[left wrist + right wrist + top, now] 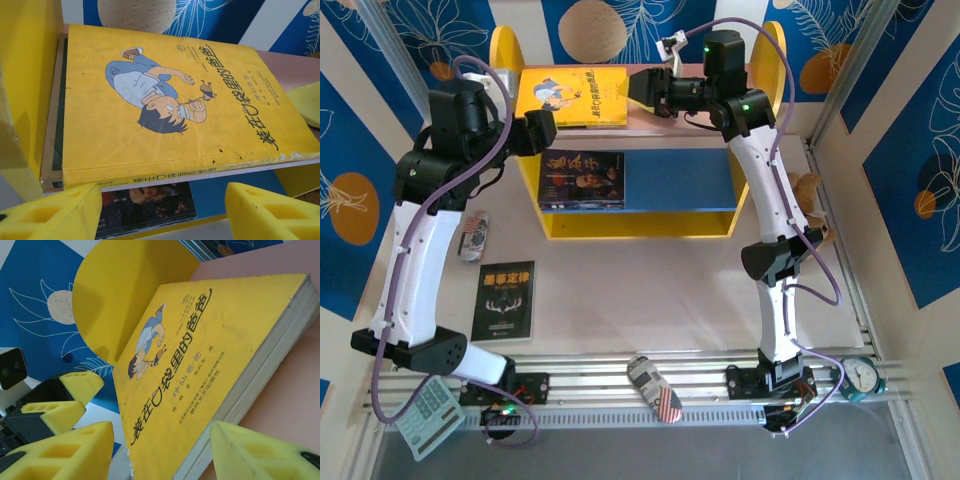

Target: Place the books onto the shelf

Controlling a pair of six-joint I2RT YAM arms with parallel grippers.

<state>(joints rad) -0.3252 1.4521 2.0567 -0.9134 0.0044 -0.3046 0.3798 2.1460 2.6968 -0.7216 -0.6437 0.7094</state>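
Pincer of the left arm (545, 128) hangs at the left end of the shelf (640, 222), its yellow foam pads (50, 217) standing well apart with nothing between them. The left wrist view puts them just short of the near edge of the yellow book (170, 110). On the tabletop (650, 300) in front of the shelf, toward the left, a black book (505, 300) lies flat. The yellow book lies flat on the pink top board (295, 70), on top of another book (52, 125) whose dark edge shows at its left side, close to the yellow side panel (25, 75). Below it, on the blue lower board (680, 180), a dark book with a portrait (582, 180) lies toward the left. Right pincer (638, 88) sits at the yellow book's right edge, jaws likewise apart and clamping nothing. The book's corner reaches in between its pads (65, 455); I cannot tell whether they touch it.
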